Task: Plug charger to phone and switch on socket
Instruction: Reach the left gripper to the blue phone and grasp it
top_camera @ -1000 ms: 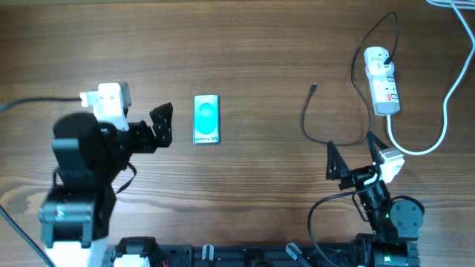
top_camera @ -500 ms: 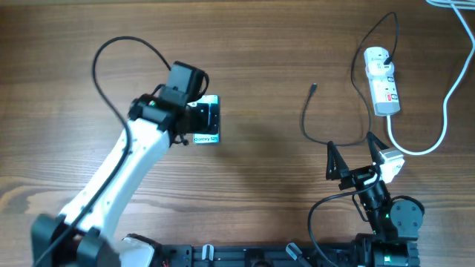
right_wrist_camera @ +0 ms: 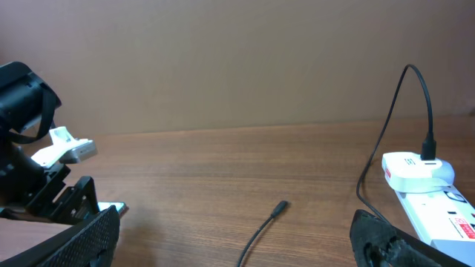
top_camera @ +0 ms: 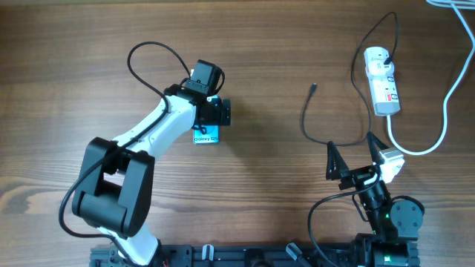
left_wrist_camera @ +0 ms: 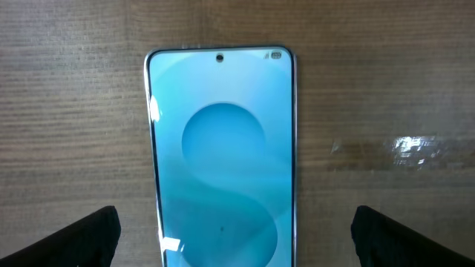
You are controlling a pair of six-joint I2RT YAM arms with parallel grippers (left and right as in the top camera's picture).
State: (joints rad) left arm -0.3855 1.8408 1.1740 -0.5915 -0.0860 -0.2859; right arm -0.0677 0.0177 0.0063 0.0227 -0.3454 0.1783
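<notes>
The phone [top_camera: 207,136] lies flat on the wood table, teal screen up, mostly covered by my left gripper [top_camera: 216,113] in the overhead view. In the left wrist view the phone [left_wrist_camera: 221,156] fills the middle, with my open left fingers [left_wrist_camera: 234,236] on either side of it, not touching. The charger, a thin black cable, loops on the right and ends in a small tip [top_camera: 314,87], also in the right wrist view [right_wrist_camera: 280,208]. The white socket [top_camera: 381,80] lies at the far right with the cable plugged in. My right gripper [top_camera: 350,158] is open and empty, near the front.
A thicker white cable [top_camera: 442,111] curves from the socket off the top right edge. The socket also shows at the right of the right wrist view [right_wrist_camera: 427,185]. Bare wood lies between the phone and the charger tip.
My left arm swung from the left side of the table over to the phone and now hovers over it with fingers open. The right arm, cable and socket have not moved.
</notes>
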